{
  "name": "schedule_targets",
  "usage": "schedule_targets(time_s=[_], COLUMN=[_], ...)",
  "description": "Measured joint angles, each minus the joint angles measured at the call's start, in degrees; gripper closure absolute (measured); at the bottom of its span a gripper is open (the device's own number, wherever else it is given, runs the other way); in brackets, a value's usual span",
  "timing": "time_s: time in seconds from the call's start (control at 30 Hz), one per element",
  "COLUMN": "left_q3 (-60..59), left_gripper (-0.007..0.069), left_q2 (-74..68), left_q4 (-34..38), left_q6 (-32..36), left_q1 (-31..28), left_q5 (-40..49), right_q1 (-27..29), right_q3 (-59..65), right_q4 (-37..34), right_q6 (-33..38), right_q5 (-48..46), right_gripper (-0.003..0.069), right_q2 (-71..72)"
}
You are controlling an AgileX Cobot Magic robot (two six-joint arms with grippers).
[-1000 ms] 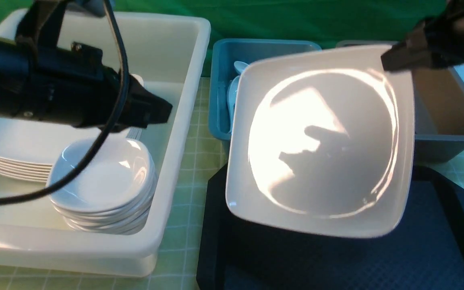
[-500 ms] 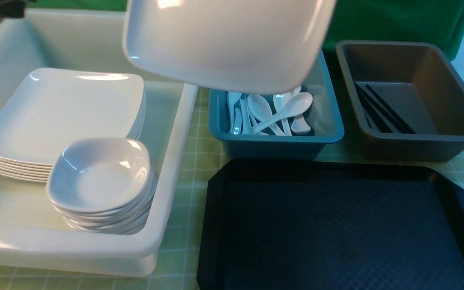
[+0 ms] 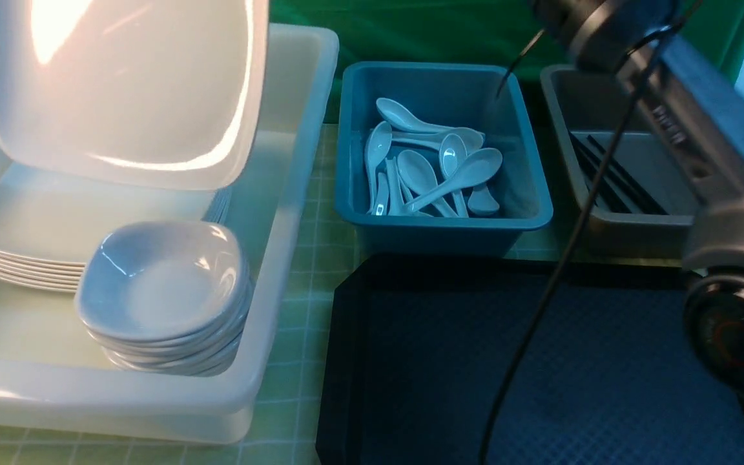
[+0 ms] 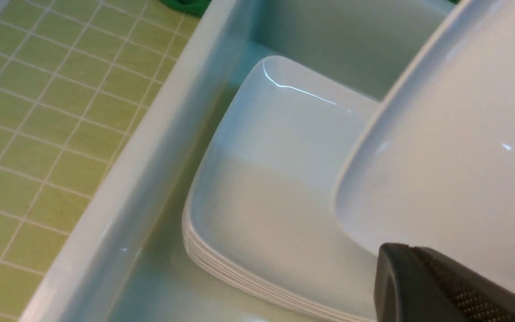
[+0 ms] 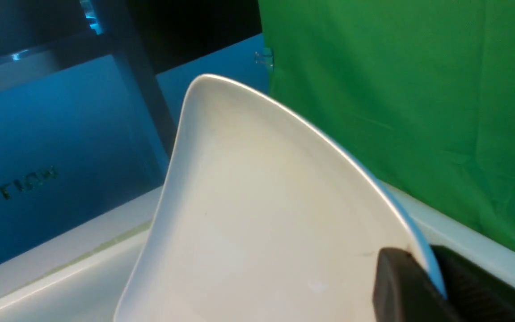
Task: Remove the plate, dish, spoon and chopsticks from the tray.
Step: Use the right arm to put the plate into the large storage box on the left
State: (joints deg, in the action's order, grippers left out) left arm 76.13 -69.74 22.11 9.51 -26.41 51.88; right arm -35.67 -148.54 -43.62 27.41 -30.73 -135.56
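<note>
Green-checked table mat, green cloth backdrop; large black rectangular plastic tray with diamond-textured floor sits front right, just before the teal rectangular tub. Large glossy white square plate hangs tilted over the stack of like plates inside the big white plastic tub, well apart from the tray; right gripper is clamped on its rim, left gripper is closed, one black finger showing just beside the plate, contact not determinable. White ceramic soup spoons lie in the teal tub, thin black chopsticks in the brown rectangular tub, stacked small white bowls beside the plate stack.
</note>
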Motion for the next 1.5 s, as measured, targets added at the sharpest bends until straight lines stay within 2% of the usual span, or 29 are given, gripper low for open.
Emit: schedule_targets(time_s=[0.4,0.63,0.97,1.03,1.1,1.13,1.2,1.27,1.37,1.5], left_q3=[0.0,0.0,0.0,0.0,0.0,0.0,0.0,0.0,0.0,0.0], left_gripper=[0.0639,0.0639,0.0639,0.0638,0.0638,0.0638,0.0638,0.0638,0.0638,0.0638], left_q2=[1.62,2.48,2.48,2.48,2.48,2.48,2.48,2.48,2.48,2.48], left_q4=[4.17,4.33,4.79,5.01,5.16,5.16,5.16,5.27,5.56,5.62], left_q6=[3.24,3.84,3.97,4.02,4.02,4.02,4.02,4.09,4.22,4.29], left_q1=[0.0,0.0,0.0,0.0,0.0,0.0,0.0,0.0,0.0,0.0], left_q5=[1.5,1.56,1.77,1.88,2.3,2.36,2.48,2.52,2.66,2.66], right_q1=[-7.02,-8.37,-8.37,-8.37,-8.31,-8.25,-8.2,-8.25,-8.25,-8.25], right_q3=[0.0,0.0,0.0,0.0,0.0,0.0,0.0,0.0,0.0,0.0], right_q4=[-0.1,-0.35,-1.01,-1.24,-1.23,-1.23,-1.18,-0.25,0.81,1.4], right_q6=[9.91,11.35,9.84,9.84,9.84,9.84,9.84,9.84,9.84,9.84], right_q5=[13.98,18.05,19.22,19.35,19.71,19.78,19.85,19.78,19.35,18.86], right_gripper=[0.063,0.063,0.0616,0.0585,0.0498,0.0491,0.0425,0.0329,0.0295,0.03], right_q2=[-6.63,-9.44,-10.45,-10.45,-10.45,-10.45,-10.45,-10.45,-10.45,-10.45])
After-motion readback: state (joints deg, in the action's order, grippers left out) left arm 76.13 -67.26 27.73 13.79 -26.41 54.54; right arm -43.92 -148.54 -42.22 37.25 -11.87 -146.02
